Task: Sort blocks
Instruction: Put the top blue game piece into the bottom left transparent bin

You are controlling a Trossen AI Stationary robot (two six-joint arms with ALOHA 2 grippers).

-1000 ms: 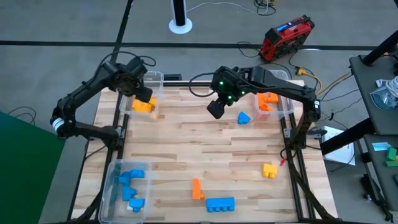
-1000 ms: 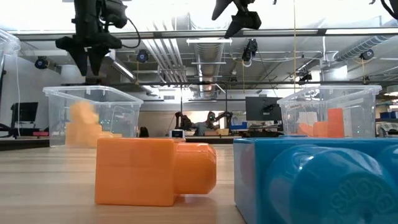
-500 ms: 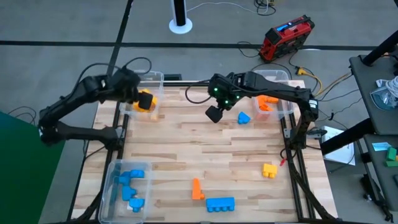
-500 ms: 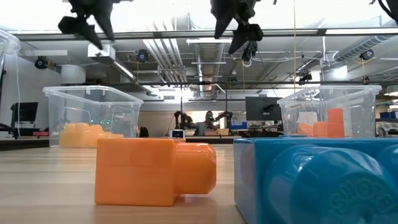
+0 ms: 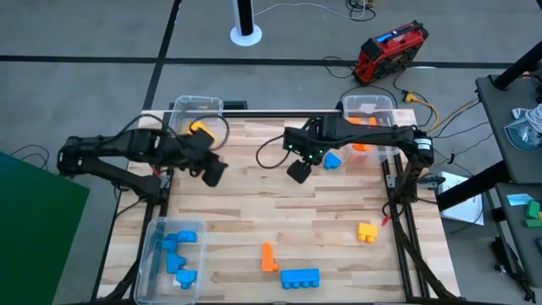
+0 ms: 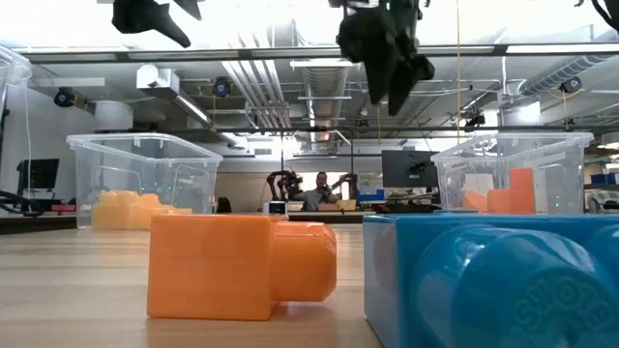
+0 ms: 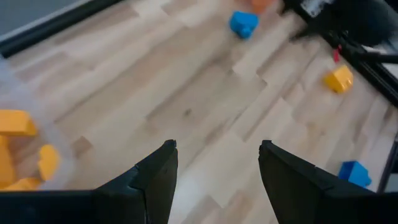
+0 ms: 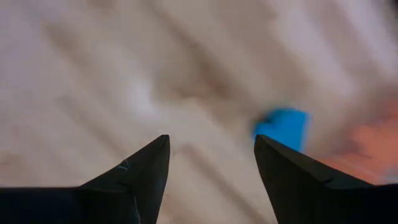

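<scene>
Both arms hang over the far half of the table (image 5: 254, 212), fingers spread and holding nothing. The left gripper (image 5: 213, 172) sits near the yellow bin (image 5: 179, 110); the right gripper (image 5: 298, 172) is just left of a blue block (image 5: 332, 159), probably not touching it.

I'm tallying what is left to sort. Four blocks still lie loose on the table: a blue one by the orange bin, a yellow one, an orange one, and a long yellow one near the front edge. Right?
Not quite. The high view shows the long block near the front edge is blue, not yellow. The rest holds: a small blue block by the orange bin, a yellow block and an orange block lie loose on the table.
</scene>
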